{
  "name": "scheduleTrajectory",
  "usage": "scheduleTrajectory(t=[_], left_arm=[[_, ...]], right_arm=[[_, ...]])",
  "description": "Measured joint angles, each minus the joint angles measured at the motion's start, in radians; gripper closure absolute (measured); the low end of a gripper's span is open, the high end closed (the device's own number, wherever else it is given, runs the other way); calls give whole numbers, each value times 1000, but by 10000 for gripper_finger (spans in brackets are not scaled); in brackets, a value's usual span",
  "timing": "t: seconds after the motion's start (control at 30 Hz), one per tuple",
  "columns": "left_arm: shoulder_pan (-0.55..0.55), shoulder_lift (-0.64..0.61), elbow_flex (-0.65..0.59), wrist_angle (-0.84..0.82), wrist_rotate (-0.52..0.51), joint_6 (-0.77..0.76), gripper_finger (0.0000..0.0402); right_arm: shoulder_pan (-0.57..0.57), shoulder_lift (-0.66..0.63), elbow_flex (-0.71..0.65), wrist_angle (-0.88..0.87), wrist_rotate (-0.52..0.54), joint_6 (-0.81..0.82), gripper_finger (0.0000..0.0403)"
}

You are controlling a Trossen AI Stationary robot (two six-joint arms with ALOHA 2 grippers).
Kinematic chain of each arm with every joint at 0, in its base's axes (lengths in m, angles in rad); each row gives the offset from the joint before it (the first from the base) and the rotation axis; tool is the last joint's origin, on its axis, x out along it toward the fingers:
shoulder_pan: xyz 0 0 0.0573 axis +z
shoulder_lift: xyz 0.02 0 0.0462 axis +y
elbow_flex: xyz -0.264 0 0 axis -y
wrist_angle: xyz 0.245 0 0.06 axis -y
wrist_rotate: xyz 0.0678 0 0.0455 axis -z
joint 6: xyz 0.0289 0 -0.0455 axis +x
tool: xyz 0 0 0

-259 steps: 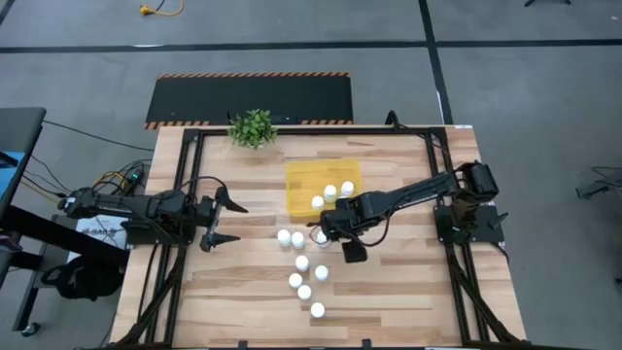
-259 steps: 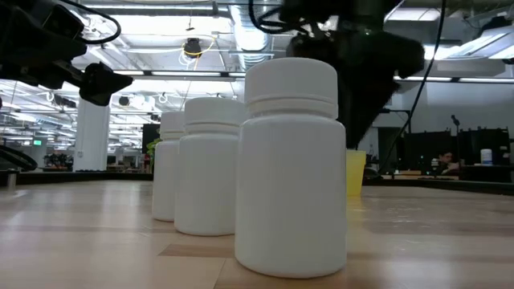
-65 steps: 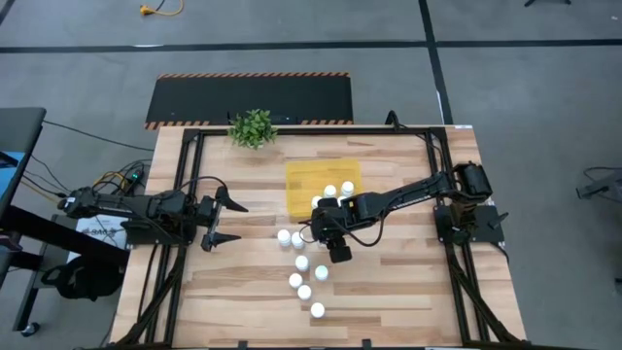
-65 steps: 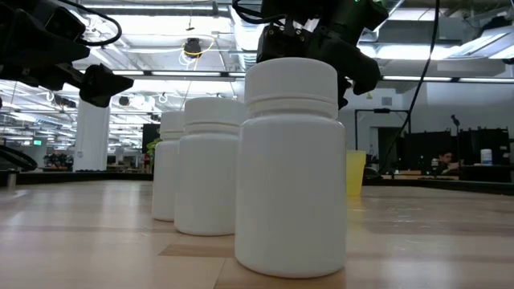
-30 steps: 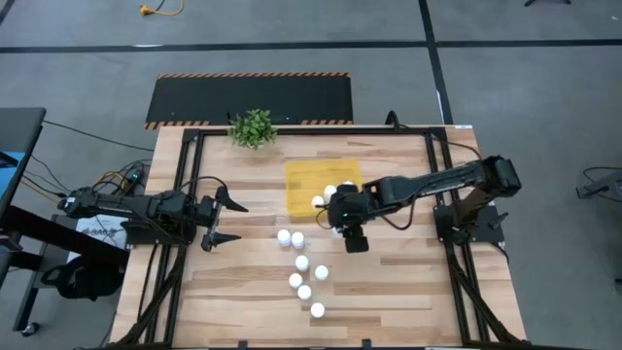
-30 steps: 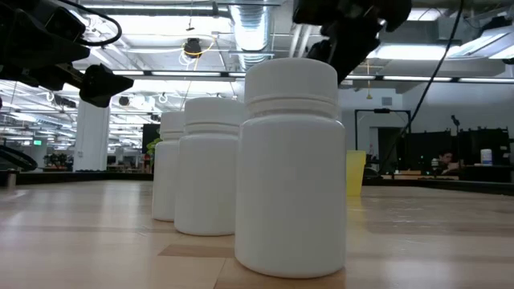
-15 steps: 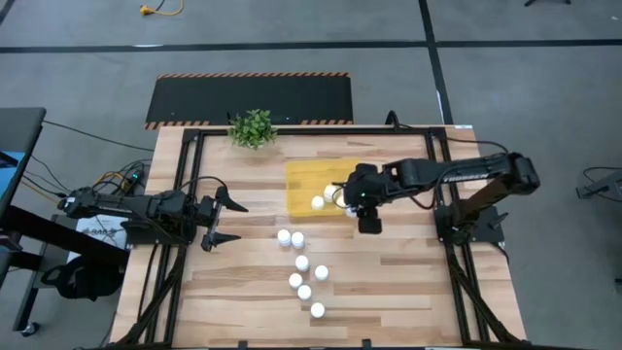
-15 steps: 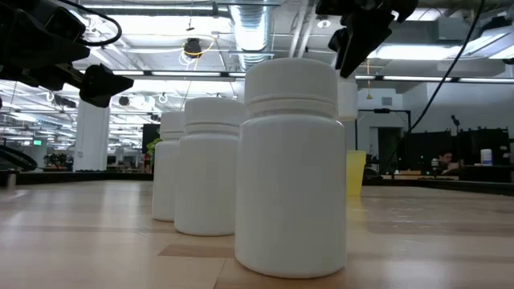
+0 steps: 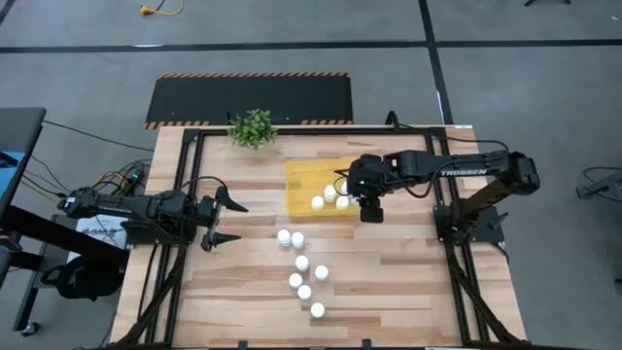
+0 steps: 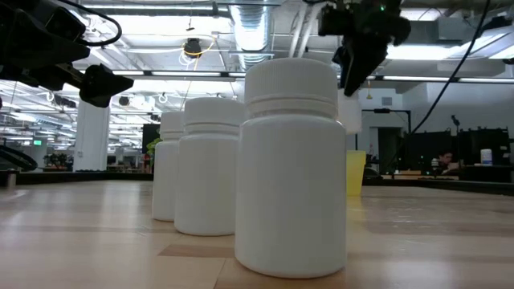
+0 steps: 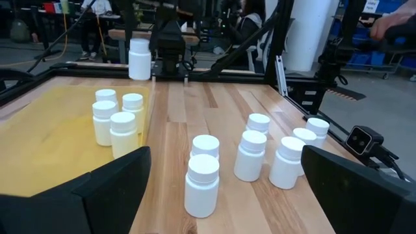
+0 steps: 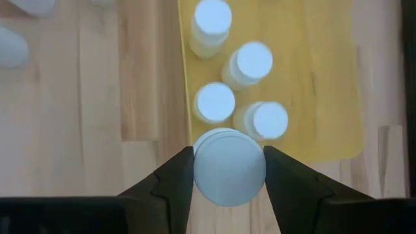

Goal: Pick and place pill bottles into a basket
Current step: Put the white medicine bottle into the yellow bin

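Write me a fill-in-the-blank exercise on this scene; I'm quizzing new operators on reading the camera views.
1. The right gripper, above the yellow tray's edge, is shut on a white ____.
2. ____ pill bottles stand inside the yellow tray.
3. ____ more stand on the wooden table outside the tray.
4. The left gripper waits at the table's left side with its jaws ____.

Missing words: pill bottle; four; seven; open.

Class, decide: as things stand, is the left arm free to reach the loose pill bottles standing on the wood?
Probably yes. The left claw is open and empty, and bare wood lies between it and the nearest pill bottles. The right claw holds its own bottle over the yellow tray.
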Motion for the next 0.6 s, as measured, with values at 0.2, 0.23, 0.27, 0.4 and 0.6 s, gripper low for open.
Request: scheduleTrajectory(t=[0.2,0.23,0.27,0.4,0.6], left_arm=[[0,0,0,0,0,2,15],[0,0,0,0,0,0,15],[0,0,0,0,0,0,15],[0,0,0,0,0,8,15],[0,0,0,0,0,7,15]], right_arm=[[-12,0,-62,54,-4,-1,233],[-12,0,-72,73,-4,-1,234],[-13,0,-81,89,-3,-4,236],[-22,0,-105,129,-4,-8,244],[-35,0,-107,134,-3,-17,235]])
